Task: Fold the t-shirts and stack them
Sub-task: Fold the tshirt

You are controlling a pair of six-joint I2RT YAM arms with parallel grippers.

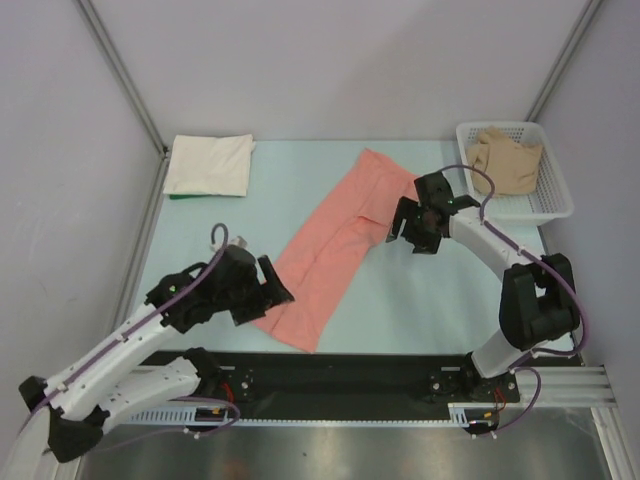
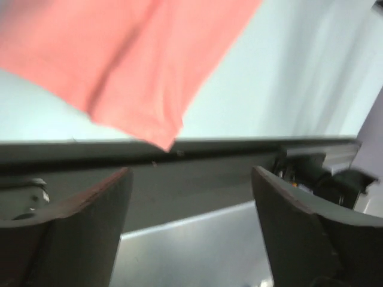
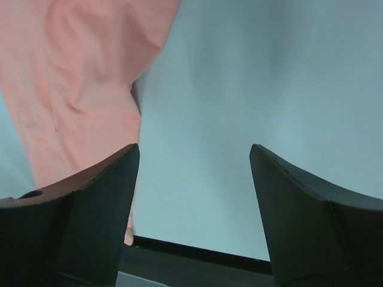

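Top external view alone takes in the whole scene. A long salmon-pink cloth t-shirt [image 1: 335, 250] lies diagonally across the pale blue-green worktop [image 1: 430, 300], drawn out into a strip. Well to its far left rests a folded cream-white t-shirt [image 1: 210, 165]. To its far right stands a white plastic mesh basket [image 1: 556, 196] with a crumpled tan-beige t-shirt [image 1: 507, 160] inside.

The wrist views show neither of those shirts nor the basket, but they settle the jaws. The left end effector [image 1: 274, 290], on an arm held high over the pink shirt's near-left edge, has its fingers [image 2: 90, 227] spread wide and empty. The left wrist view also shows the shirt's near corner reaching the dark front rail [image 2: 239, 149].

The right end effector [image 1: 407, 238], its arm bent at the elbow, hovers just right of the pink shirt's far half. It is likewise spread and holds nothing, with the cloth lying beyond its left finger [image 3: 84, 209].
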